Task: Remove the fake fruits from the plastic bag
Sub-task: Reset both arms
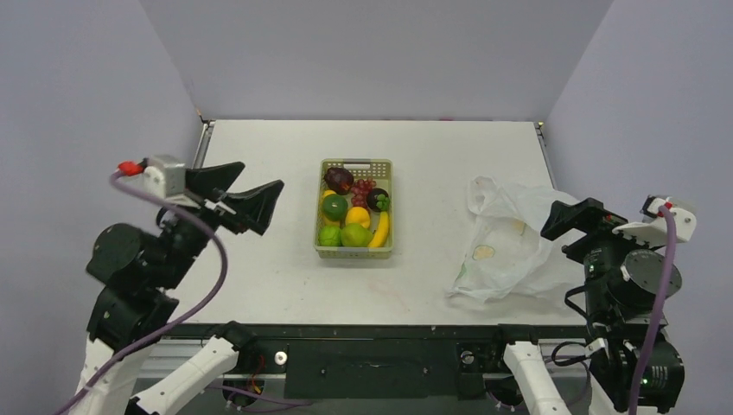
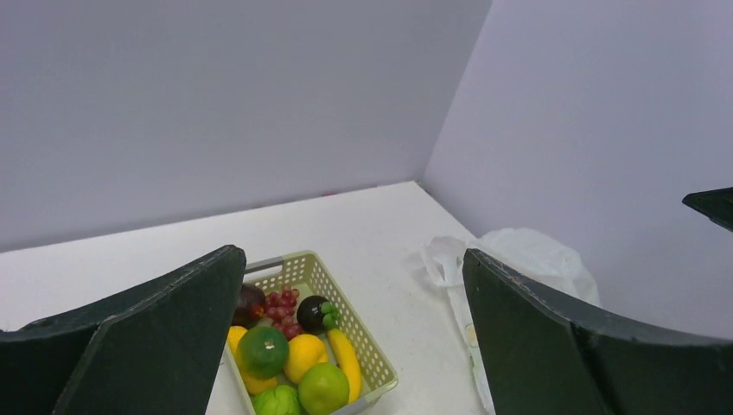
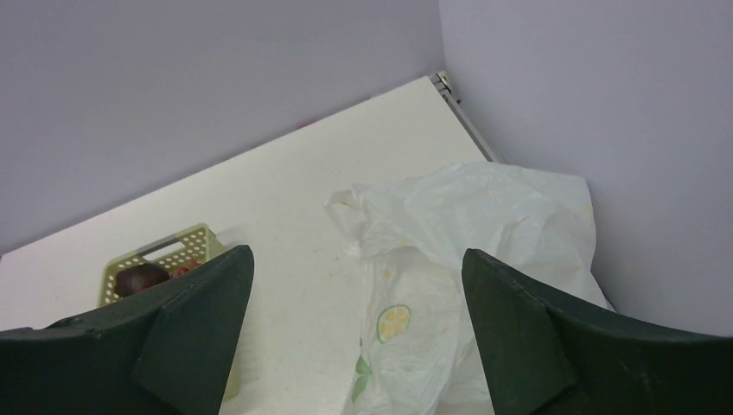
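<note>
Top external view: a yellow-green slotted plastic basket (image 1: 354,164) stands at the middle of the white bench (image 1: 259,285), its long sides running from the near edge towards the far edge. All the small glossy toy fruits that can be seen lie inside it. A dark maroon round fruit (image 1: 338,180) is at the far left corner. A bunch of red grapes (image 1: 363,188) lies just beside it. A dark fruit with a green cap (image 1: 378,200) sits against the right wall. A green round fruit (image 1: 334,207) and an orange-yellow round fruit (image 1: 358,216) fill the middle. A yellow banana (image 1: 380,230) lies along the right wall, and two lighter green fruits (image 1: 344,235) are at the near end.

The thin, crinkly white semi-translucent plastic bag (image 1: 506,246) lies slack towards the right edge of the bench, well apart from the basket. A printed lemon slice (image 1: 484,252) shows on it. What it contains cannot be told.

The left gripper (image 1: 259,177) hangs above the left part of the bench. Its jaws are spread as wide as they go and there is nothing between them. The right gripper (image 1: 553,220) is at the bag's right side. In the right wrist view its jaws stand wide apart above the bag and grip nothing.
</note>
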